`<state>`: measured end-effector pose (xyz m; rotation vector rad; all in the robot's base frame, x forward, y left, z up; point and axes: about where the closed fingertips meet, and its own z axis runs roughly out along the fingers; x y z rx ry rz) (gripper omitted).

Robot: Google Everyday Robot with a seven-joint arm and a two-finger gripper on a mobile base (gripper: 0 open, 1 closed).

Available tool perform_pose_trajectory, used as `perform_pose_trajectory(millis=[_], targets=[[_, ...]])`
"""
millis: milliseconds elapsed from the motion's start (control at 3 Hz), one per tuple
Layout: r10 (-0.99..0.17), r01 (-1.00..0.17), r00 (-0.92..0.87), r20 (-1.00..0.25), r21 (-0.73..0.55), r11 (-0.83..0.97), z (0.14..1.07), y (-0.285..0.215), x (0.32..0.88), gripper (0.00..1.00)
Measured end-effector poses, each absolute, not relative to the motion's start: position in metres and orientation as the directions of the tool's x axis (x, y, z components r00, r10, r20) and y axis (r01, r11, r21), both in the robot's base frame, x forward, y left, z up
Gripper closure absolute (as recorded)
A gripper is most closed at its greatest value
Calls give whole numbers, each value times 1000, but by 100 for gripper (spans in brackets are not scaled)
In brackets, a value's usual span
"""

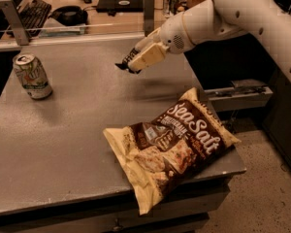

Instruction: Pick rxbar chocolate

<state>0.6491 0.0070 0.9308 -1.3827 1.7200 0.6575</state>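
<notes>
— Where's the gripper [128,64]?

— Above the far middle of the grey table [63,130], clear of the surface, on the end of the white arm [223,13] that reaches in from the upper right. Its faint shadow [153,85] lies on the tabletop below it.

— And the rxbar chocolate [121,65]?

— Pinched between the fingertips, as far as I can make out. Only a small dark end pokes out to the left of the pale fingers; the rest is hidden by them, and no lettering is readable.

— What containers are there?

— Two. A "Sea Salt" snack bag [172,142], cream and brown, lies flat near the table's front right corner, one corner hanging over the front edge. It looks closed, so its contents are out of sight. A drink can [32,76] stands upright at the left, well apart from the bag and the gripper. From this angle I cannot tell what is in it.

— Anything cut off?

— The arm runs out of view at the right. Behind the table, a keyboard [33,11] is partly hidden by a metal post near the top left corner.
</notes>
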Motion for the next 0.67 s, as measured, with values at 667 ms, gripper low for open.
perform_pose_trajectory(millis=[667], targets=[[-420,-980,-41,-907,-46,195,959,12,632,100]])
